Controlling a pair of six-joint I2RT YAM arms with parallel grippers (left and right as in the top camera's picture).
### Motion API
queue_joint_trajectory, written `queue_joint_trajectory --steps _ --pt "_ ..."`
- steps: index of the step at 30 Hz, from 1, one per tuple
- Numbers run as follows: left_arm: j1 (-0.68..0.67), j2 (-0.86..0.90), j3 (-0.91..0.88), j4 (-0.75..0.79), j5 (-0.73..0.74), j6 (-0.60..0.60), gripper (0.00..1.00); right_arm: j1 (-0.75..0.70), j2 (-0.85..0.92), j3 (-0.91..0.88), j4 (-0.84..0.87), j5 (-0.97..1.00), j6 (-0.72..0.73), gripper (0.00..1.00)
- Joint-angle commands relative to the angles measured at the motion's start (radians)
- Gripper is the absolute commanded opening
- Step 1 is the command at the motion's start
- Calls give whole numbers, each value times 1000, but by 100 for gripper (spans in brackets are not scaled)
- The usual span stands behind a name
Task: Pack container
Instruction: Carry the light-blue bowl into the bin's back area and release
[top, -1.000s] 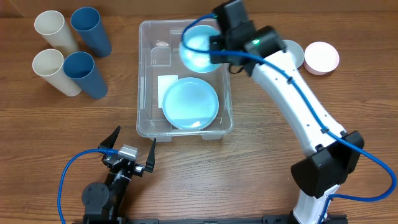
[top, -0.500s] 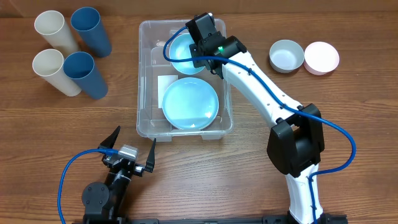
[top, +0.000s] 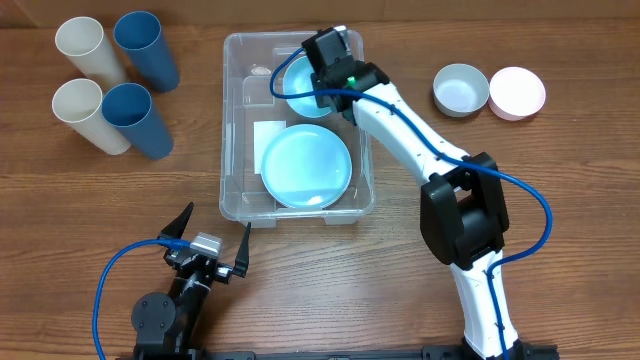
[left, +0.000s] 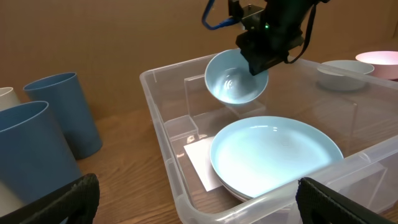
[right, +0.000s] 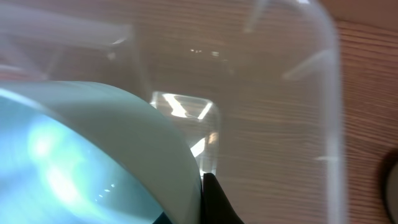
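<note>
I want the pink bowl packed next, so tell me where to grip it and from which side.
Take the pink bowl by its rim, coming straight down from above: it sits upright, mouth open. Pinch the rim section facing away from the white bowl, which sits close beside it. The right gripper would first have to release the light blue bowl it holds.

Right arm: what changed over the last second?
The right gripper, still shut on the light blue bowl, carried it left and down from above the container's far-right rim into its far end. Blue plate, cups, side bowls and left gripper stayed put.
</note>
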Motion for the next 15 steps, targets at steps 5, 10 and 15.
queue_joint_trajectory --steps 5,10,15 --pt "7 -7 -3 1 -2 11 100 -35 2 8 11 23 -5 44" --pt "7 -7 -3 1 -2 11 100 -27 2 8 7 13 -47 55" --pt "7 -7 -3 1 -2 11 100 3 -1 32 -32 21 -76 54"
